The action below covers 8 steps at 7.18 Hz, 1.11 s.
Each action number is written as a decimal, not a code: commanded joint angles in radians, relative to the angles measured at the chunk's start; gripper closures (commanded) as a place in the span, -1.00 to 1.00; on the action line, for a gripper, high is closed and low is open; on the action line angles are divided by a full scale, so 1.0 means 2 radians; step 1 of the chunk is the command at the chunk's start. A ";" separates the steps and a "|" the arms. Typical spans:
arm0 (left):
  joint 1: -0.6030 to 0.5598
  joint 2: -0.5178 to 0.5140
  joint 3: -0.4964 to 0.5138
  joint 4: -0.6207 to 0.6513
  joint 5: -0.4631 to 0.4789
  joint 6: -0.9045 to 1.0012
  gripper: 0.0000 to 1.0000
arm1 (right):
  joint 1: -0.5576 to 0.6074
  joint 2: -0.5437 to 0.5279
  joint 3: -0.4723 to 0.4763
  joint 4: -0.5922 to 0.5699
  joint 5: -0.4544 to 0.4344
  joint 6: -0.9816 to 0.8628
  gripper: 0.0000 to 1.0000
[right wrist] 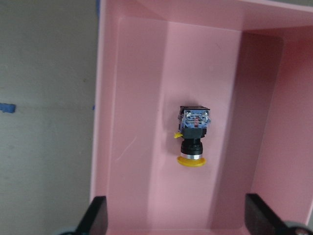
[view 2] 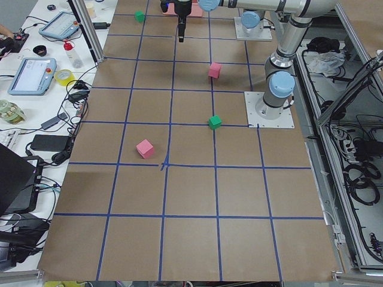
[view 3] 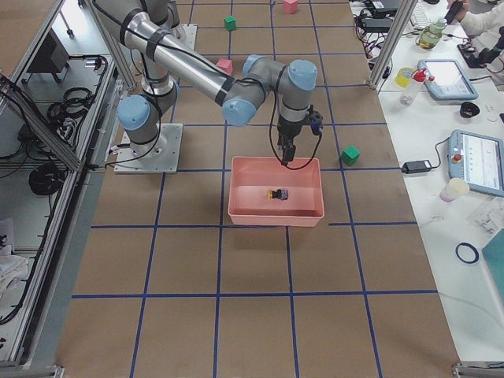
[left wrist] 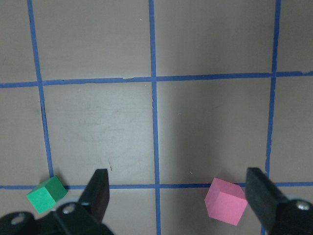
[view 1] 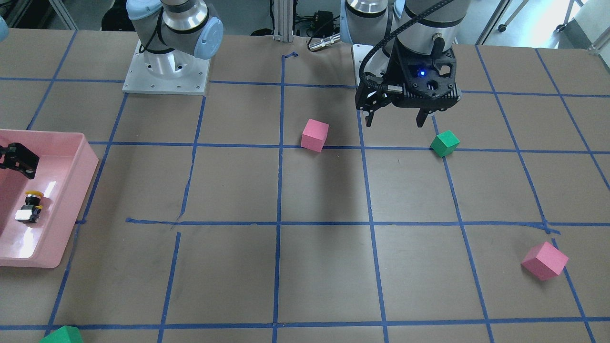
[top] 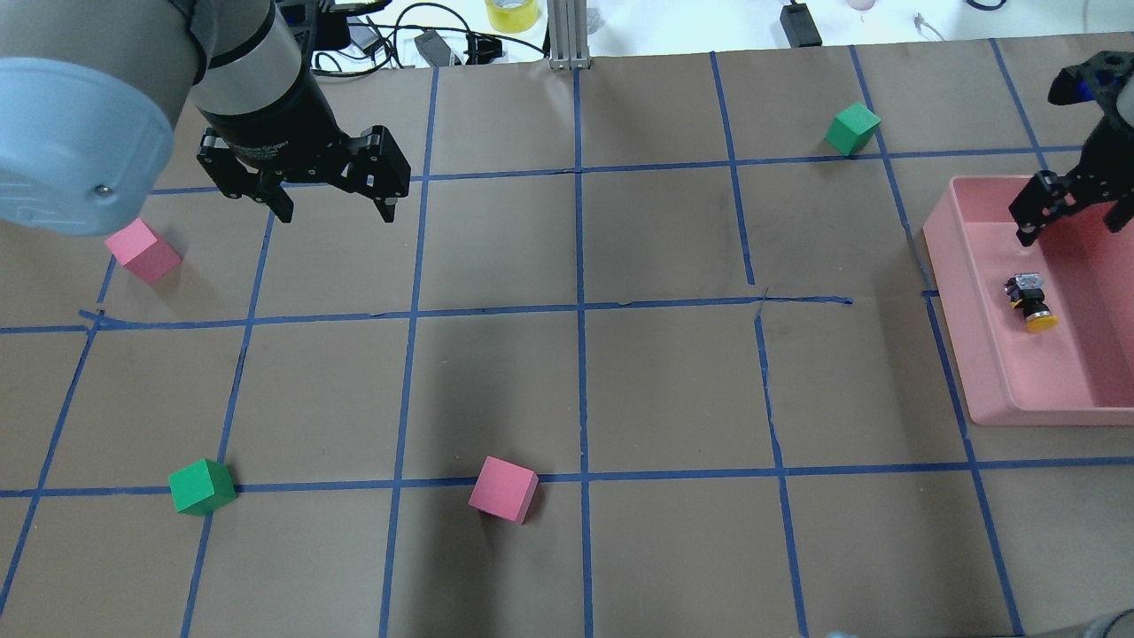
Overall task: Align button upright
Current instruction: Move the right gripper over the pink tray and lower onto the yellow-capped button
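Note:
The button (top: 1028,301) lies on its side on the floor of a pink tray (top: 955,292), yellow cap toward the robot and grey-white base away. It also shows in the right wrist view (right wrist: 193,137) and the front view (view 1: 31,207). My right gripper (top: 1072,217) hangs open and empty above the tray, roughly over the button; its fingers (right wrist: 98,215) frame the button from above. My left gripper (top: 337,208) is open and empty, high over the table's left half, far from the button.
Two pink cubes (top: 143,252) (top: 503,489) and two green cubes (top: 202,486) (top: 852,128) lie scattered on the brown table with its blue tape grid. The tray walls (right wrist: 105,98) stand around the button. Cables and a yellow tape roll lie past the far edge.

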<state>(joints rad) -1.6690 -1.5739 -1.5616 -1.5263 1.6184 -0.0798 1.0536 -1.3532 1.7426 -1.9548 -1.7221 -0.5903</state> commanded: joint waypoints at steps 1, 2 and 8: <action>0.000 0.000 0.000 0.000 0.000 0.000 -1.00 | -0.042 0.038 0.029 -0.075 0.002 -0.048 -1.00; 0.001 0.000 0.000 0.000 0.000 0.000 -1.00 | -0.044 0.051 0.029 -0.078 0.001 -0.049 -1.00; 0.001 0.000 0.000 0.000 0.000 0.000 -1.00 | -0.044 0.104 0.036 -0.113 -0.016 -0.051 -1.00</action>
<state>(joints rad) -1.6685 -1.5739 -1.5616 -1.5263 1.6184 -0.0799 0.9660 -1.1582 1.8071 -2.1806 -1.7413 -0.6930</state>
